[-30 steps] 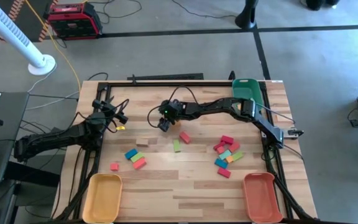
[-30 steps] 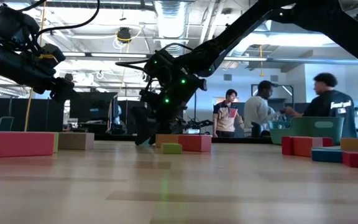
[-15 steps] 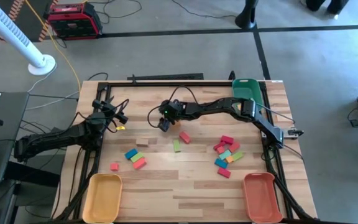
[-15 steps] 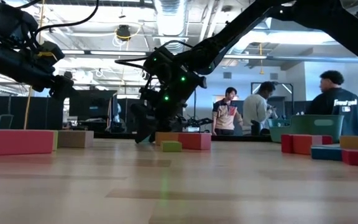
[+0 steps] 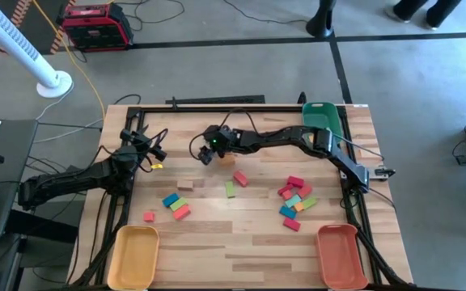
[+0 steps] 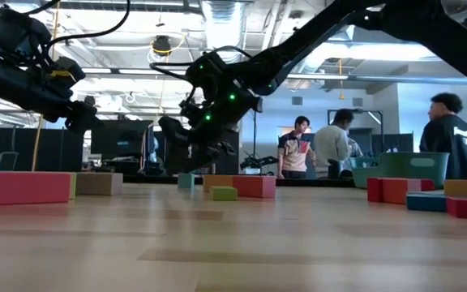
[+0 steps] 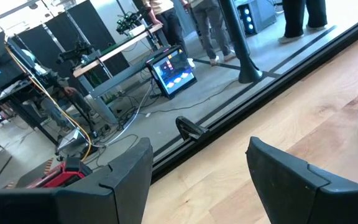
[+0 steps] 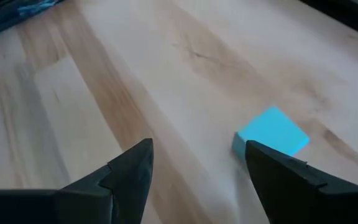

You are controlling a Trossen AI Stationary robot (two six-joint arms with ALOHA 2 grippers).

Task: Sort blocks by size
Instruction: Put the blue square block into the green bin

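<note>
The right gripper (image 5: pixel 203 153) hung over the table's far middle with jaws spread wide and empty; a small teal-blue block (image 8: pixel 271 133) lay on the wood just ahead of its fingertips, beyond the gap, touching neither; the left gripper (image 5: pixel 154 153) hovered at the left side, jaws parted, holding nothing.

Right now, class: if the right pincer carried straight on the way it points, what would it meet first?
Probably the bare wooden table. The open right pincer points down at it; the small blue block lies just off to one side, by one finger.
</note>
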